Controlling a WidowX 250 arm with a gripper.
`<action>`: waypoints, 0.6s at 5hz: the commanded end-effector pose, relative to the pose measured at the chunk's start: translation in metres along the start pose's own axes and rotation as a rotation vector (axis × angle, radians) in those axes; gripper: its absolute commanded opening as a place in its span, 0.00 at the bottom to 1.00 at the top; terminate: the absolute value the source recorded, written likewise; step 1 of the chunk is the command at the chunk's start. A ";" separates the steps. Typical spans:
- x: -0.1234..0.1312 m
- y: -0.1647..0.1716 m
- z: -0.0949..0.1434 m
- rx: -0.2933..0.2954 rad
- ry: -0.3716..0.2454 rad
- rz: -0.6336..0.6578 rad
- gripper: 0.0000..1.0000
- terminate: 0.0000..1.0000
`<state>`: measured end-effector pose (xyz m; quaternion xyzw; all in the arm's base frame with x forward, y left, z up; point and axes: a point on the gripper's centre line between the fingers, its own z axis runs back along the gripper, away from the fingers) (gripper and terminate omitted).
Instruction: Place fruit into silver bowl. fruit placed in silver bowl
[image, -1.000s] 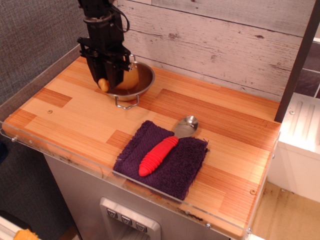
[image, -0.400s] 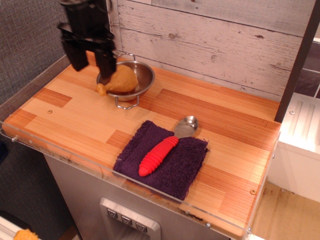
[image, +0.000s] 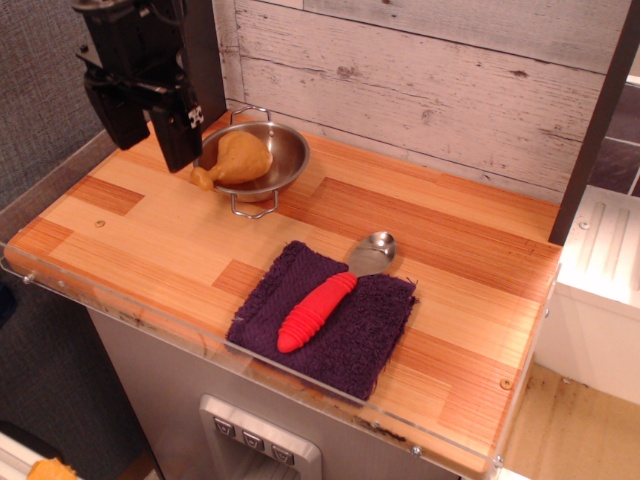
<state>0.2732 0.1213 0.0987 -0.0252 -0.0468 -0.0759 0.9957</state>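
Note:
The fruit (image: 238, 158), a glossy tan-orange drumstick, lies in the silver bowl (image: 285, 150) at the back left of the wooden table. Its narrow bone end sticks out over the bowl's left rim. My black gripper (image: 152, 130) hangs above the table to the left of the bowl, raised clear of the fruit. Its two fingers stand apart and hold nothing.
A purple cloth (image: 325, 320) lies near the table's front edge with a red-handled spoon (image: 318, 308) on it, its silver head (image: 374, 252) pointing back right. A plank wall stands behind the table. A clear plastic lip runs along the front edge.
My gripper let go of the fruit, which now rests in the bowl, and rose up and to the left away from it.

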 end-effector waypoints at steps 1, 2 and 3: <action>-0.016 -0.007 0.016 0.036 -0.026 0.025 1.00 0.00; -0.016 -0.007 0.016 0.036 -0.026 0.025 1.00 0.00; -0.016 -0.007 0.016 0.036 -0.026 0.025 1.00 1.00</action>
